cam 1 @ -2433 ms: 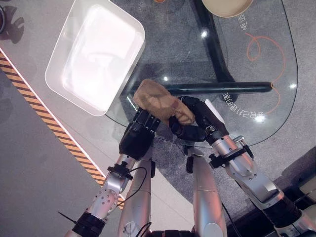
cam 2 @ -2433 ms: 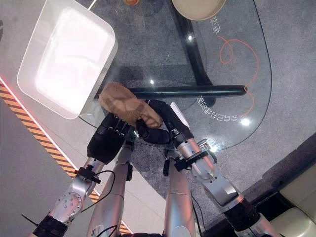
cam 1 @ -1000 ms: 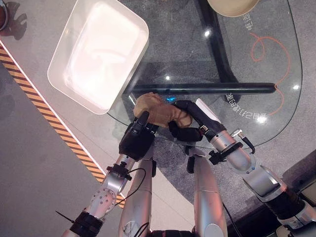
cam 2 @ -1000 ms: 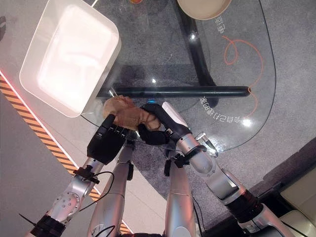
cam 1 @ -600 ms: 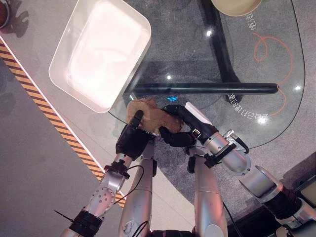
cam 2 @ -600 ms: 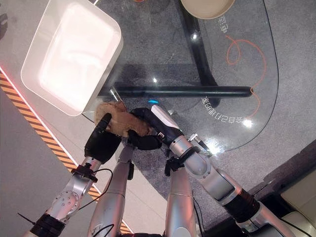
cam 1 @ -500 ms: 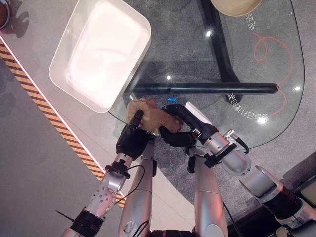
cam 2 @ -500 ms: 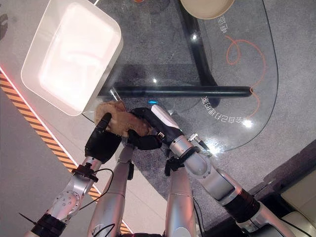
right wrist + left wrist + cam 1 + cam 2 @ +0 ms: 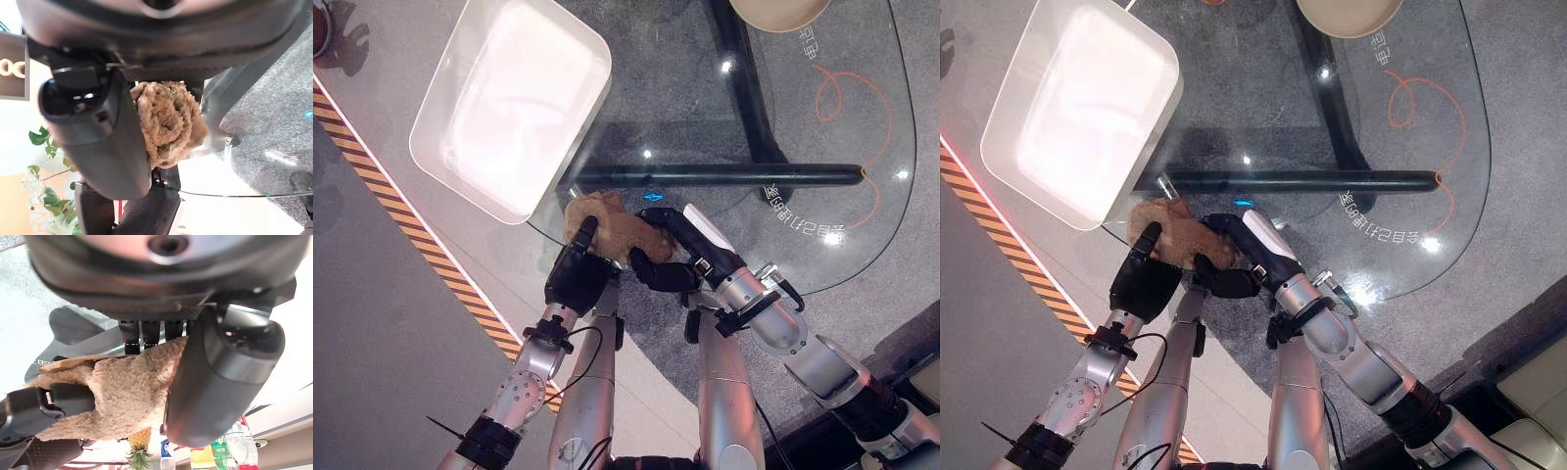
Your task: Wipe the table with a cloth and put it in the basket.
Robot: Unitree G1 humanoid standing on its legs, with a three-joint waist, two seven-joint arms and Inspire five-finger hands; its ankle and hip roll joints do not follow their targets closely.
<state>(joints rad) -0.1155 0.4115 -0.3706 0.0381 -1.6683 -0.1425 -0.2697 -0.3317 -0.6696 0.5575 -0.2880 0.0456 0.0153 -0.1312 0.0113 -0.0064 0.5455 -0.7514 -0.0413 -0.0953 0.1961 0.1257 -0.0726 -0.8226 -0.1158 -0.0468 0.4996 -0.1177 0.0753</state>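
Note:
A brown fuzzy cloth (image 9: 607,227) lies bunched at the near left edge of the glass table (image 9: 803,196). Both hands hold it. My left hand (image 9: 573,279) comes from below the edge, with its thumb (image 9: 220,377) pressed over the cloth (image 9: 127,391) and its fingers behind it. My right hand (image 9: 674,257) lies on the glass to the right, its thumb and fingers curled round a rolled end of the cloth (image 9: 168,122). The white basket (image 9: 509,98) stands beyond the cloth on the left, overhanging the table's left edge, with nothing in it.
A tan bowl (image 9: 778,10) sits at the table's far edge. An orange printed line loops on the right side. A dark bar (image 9: 724,174) of the table's frame runs under the glass. Orange-and-black striped tape (image 9: 401,206) marks the floor on the left.
Both hands have drawn the cloth slightly nearer, at the table's near left edge below the basket. The left thumb has come up over the cloth.

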